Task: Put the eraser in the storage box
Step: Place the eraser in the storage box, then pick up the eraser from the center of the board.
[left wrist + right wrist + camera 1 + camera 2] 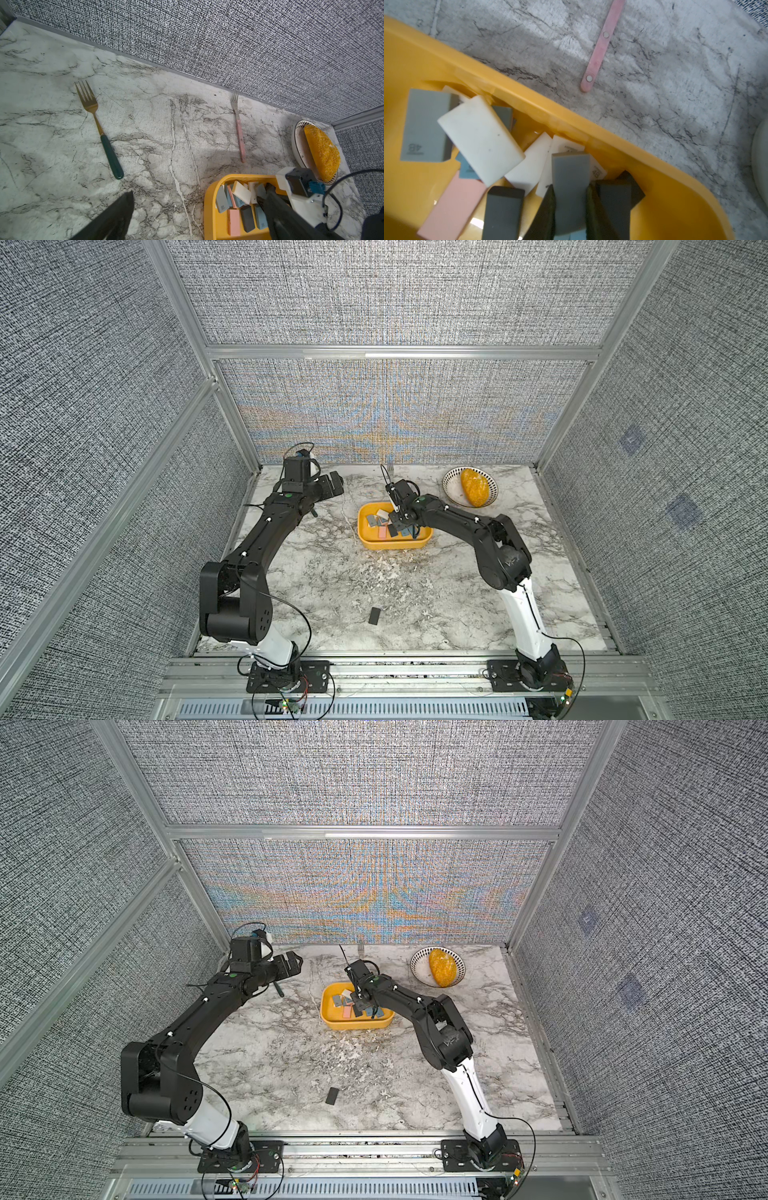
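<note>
**Right wrist view, lower centre.** My right fingers (545,215) pinch the grey eraser (570,172) by its two long sides. Its free end points toward the rim of the box (533,101). The eraser hangs inside the box outline, over a pile (481,137) of white, grey, blue, pink and black erasers. Whether it touches them I cannot tell.

**Both top views.**
- **Centre:** the box sits on the desk (332,572), and my right arm reaches into it from the right of the frame.
- **Upper left of the desk:** my left fingers (335,482) are spread wide, hold nothing, and are well apart from the box.
- **Lower centre:** a black block (374,615) lies flat and alone.
- **Upper right:** a bowl (451,489) holds a yellow lump (473,487).

**Left wrist view.** A green fork (111,153) lies at left and a pink fork (240,135) right of centre. Both are flat on the desk, tines toward the back wall.
</note>
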Tool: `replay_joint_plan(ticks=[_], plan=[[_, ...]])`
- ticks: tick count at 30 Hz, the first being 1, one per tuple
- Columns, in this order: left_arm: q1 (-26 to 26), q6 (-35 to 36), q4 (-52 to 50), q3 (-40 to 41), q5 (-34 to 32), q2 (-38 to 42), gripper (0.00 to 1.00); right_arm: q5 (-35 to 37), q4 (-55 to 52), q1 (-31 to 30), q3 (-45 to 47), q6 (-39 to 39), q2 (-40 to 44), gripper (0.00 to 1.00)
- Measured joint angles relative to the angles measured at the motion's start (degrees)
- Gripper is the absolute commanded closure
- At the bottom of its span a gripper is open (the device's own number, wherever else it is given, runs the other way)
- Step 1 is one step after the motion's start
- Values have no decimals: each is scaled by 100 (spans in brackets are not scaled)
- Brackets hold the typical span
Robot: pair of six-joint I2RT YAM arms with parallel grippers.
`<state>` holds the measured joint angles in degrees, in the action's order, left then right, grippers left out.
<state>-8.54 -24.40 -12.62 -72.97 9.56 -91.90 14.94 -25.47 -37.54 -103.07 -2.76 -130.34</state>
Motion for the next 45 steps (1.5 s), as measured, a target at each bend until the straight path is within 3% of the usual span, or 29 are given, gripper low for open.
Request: replay_joint_plan(ticks=[12,19,32,36,45], plan=[[0,17,-7,0,-2,0,0,-44,37,-35,42,-2,68,57],[0,37,-85,0,2,31,0,-66,85,-76,175,-2,330,50],[-87,452,-754,232,514,522,1,-195,643,-68,1335,-378,2308,28],[-599,632,-1250,560,516,848,2,-358,846,140,1816,-643,2811,22],[-2411,592,-2308,1847,46,1858,2,-621,1250,610,2879,-1078,3755,12]])
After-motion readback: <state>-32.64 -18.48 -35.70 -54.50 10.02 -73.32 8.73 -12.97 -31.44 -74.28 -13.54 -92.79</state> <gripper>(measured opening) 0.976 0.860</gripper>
